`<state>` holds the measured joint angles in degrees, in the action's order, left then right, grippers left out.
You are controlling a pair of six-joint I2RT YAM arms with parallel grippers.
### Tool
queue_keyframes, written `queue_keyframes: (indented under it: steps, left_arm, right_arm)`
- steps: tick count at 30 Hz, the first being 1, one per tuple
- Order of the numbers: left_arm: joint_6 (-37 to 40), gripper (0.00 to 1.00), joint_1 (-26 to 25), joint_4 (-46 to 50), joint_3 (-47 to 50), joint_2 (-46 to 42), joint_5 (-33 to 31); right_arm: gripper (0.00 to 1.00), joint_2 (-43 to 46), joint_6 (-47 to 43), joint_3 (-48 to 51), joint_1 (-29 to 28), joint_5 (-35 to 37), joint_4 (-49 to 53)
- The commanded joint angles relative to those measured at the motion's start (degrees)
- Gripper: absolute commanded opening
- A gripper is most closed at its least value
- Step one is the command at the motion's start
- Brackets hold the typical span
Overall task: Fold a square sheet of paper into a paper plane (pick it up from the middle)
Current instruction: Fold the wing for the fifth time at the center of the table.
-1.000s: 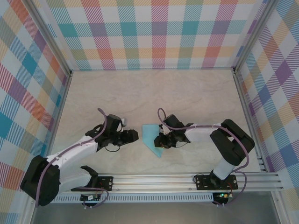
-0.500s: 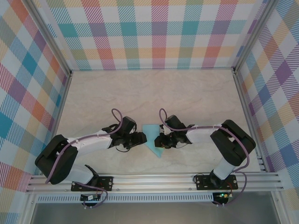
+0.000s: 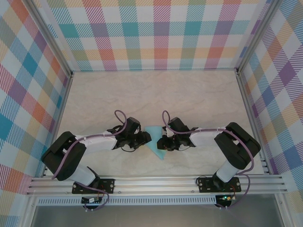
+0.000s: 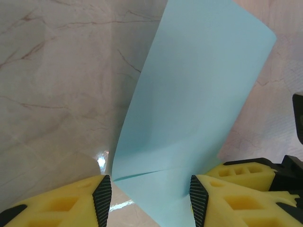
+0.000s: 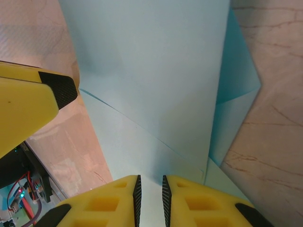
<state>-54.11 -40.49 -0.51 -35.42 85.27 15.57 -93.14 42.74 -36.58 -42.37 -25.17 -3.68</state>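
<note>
The light-blue sheet of paper (image 3: 153, 134) lies on the table between my two grippers, folded to a pointed shape whose tip faces the near edge. My left gripper (image 3: 147, 138) is at its left edge. In the left wrist view its jaws (image 4: 150, 198) stand open, with a creased part of the sheet (image 4: 189, 94) between the pads. My right gripper (image 3: 160, 142) is at the sheet's right side. In the right wrist view its jaws (image 5: 150, 187) are nearly together, with the sheet (image 5: 151, 71) in the narrow gap. A left finger (image 5: 28, 109) shows at that view's left.
The marble-patterned tabletop (image 3: 142, 94) stretches away behind the paper. Plaid walls (image 3: 156, 33) close in the back and both sides. An aluminium rail (image 3: 156, 182) carrying both arm bases runs along the near edge.
My left arm has reached right, from beside the paper to its left edge, and its jaws have narrowed. The right gripper and the paper have stayed put.
</note>
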Motion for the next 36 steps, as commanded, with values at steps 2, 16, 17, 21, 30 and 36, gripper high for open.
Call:
queue_keyframes:
  steps: [2, 16, 17, 21, 30, 36]
  left_arm:
    - [-1.51, 0.49, -0.99, -1.79, 0.0, 1.85, 0.79]
    - [-0.91, 0.48, -2.06, 0.44, -0.79, 1.65, -1.86]
    - [-0.87, 0.48, -2.14, 0.43, -0.84, 1.71, -1.78]
    - [-0.64, 0.48, -2.09, 0.26, -1.06, 2.08, -1.34]
    - [-0.65, 0.5, -2.09, -0.19, -1.36, 2.44, -0.74]
    - [-0.74, 0.5, -2.22, -1.65, -2.33, 3.3, 0.55]
  right_arm:
    - [0.22, 1.34, 0.27, 1.36, 0.36, 0.91, -0.04]
    - [0.3, 9.25, 1.84, 2.4, 0.49, 4.99, 2.57]
    - [0.29, 8.93, 1.91, 2.34, 0.45, 5.38, 3.11]
    - [0.28, 6.43, 2.5, 2.18, 0.65, 5.06, 2.5]
    - [0.25, 4.11, 2.83, 2.66, 1.14, 5.95, 2.62]
    - [0.25, 4.11, 2.79, 3.2, 1.15, 5.32, 1.84]
